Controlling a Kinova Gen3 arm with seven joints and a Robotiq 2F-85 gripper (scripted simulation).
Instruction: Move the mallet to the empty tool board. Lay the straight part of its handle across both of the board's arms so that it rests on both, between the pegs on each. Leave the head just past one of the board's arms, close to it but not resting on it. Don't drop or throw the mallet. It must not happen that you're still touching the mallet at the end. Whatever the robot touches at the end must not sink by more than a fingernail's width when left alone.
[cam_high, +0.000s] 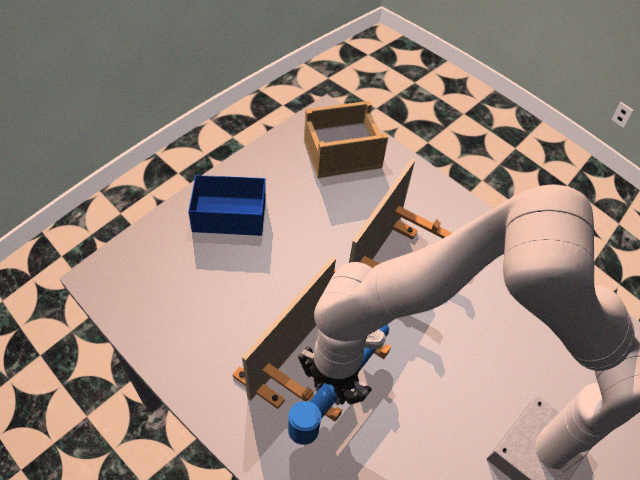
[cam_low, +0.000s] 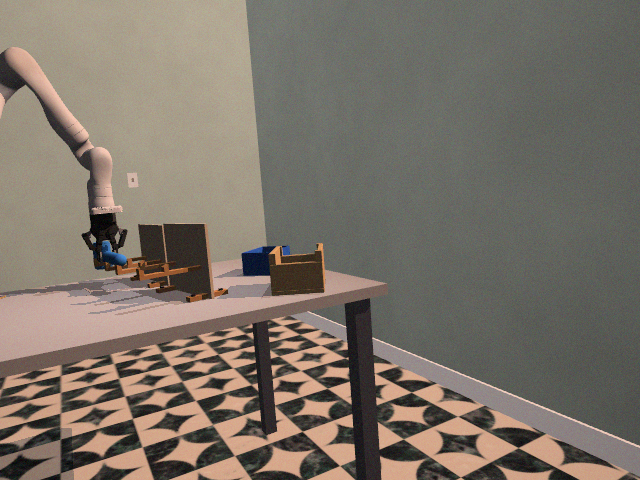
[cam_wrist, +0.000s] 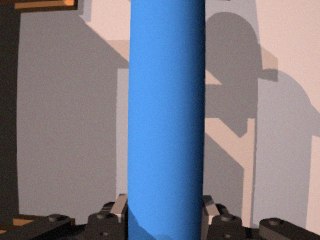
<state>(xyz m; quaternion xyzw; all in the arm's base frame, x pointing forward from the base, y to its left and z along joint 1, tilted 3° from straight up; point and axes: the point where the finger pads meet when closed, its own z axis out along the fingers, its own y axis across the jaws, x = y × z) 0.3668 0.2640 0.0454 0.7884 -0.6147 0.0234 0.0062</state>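
Note:
The blue mallet (cam_high: 306, 419) (cam_low: 113, 256) lies across the arms of the near tool board (cam_high: 287, 330) (cam_low: 150, 240). Its round head sticks out past the front arm (cam_high: 285, 381). My gripper (cam_high: 338, 395) (cam_low: 104, 249) (cam_wrist: 164, 212) comes straight down on the mallet and is shut on the straight blue handle (cam_wrist: 166, 120), with a finger pad on each side. The empty tool board (cam_high: 385, 209) (cam_low: 188, 253) stands further back, and its two orange arms (cam_high: 422, 222) (cam_low: 166, 271) are bare. My arm hides the middle of the handle.
A blue bin (cam_high: 227, 206) (cam_low: 254, 261) and an open wooden crate (cam_high: 343, 140) (cam_low: 297, 272) stand at the far side of the table (cam_high: 155, 299). The robot's grey base plate (cam_high: 516, 439) is at the front right. The upright board panels stand close beside the gripper.

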